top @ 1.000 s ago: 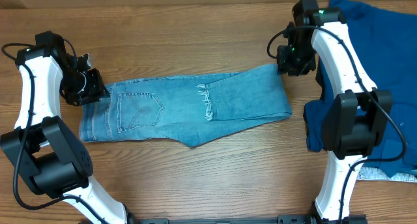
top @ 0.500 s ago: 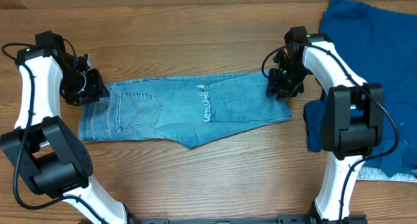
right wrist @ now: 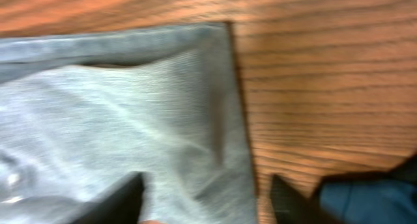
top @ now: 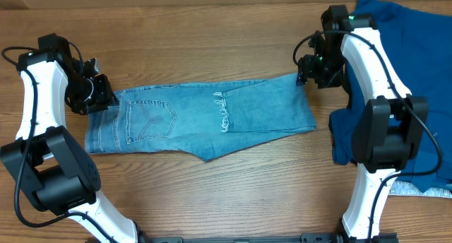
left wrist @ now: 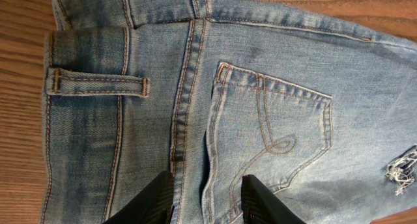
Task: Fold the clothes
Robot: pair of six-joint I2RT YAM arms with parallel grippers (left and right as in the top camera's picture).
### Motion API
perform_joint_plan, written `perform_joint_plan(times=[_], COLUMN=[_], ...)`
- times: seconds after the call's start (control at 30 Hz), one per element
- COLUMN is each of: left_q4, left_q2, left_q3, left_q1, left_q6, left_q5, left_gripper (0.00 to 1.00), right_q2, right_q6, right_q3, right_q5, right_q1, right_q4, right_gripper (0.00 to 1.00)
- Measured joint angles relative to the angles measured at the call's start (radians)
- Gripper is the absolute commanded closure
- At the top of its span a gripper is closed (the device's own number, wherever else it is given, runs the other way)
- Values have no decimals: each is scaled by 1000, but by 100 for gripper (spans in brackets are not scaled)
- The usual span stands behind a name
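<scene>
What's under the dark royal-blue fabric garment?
A pale grey cloth pokes out below the dark royal-blue garment's lower edge; how far it runs underneath is covered.

Light-wash jeans (top: 205,119) lie flat, seemingly folded double, back pocket up

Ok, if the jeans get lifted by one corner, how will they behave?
The jeans would likely drape rather than hold shape: they lie flat, folded over. They are probably fairly heavy for cloth, given the thick seams and waistband. The doubled layers may slide apart when lifted, being loose cloth on cloth.
</scene>
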Motion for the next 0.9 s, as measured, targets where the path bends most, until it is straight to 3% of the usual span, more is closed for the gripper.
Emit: perform_joint_plan(times=[0.03, 0.17, 0.37, 0.47, 0.57, 0.67, 0.73, 0.9], left_q4=[0, 0, -6, -8, -8, -12, -12, -19], left_q2=[0, 0, 0, 0, 0, 0, 0, 0], left_q3=[0, 0, 0, 0, 0, 0, 0, 0], left_q1=[0, 0, 0, 0, 0, 0, 0, 0], left_q6=[0, 0, 0, 0, 0, 0, 0, 4], left_q5=[0, 0, 0, 0, 0, 0, 0, -12], left_gripper=[62, 62, 62, 62, 62, 61, 56, 48], right_q2=[-2, -4, -6, -6, -7, -13, -13, -15], right_q6=[-14, -40, -51, -51, -52, -53, -53, -53], right_q3=[10, 10, -105, -224, -330, -335, -328, -190], right_q5=[-26, -79, -104, -112, -127, -135, -137, -131], right_q1=[-1, 1, 3, 5, 10, 11, 11, 11], right_q4=[-5, -8, 168, 264, 355, 358, 337, 150], right_gripper=[93, 93, 87, 75, 70, 68, 67, 61])
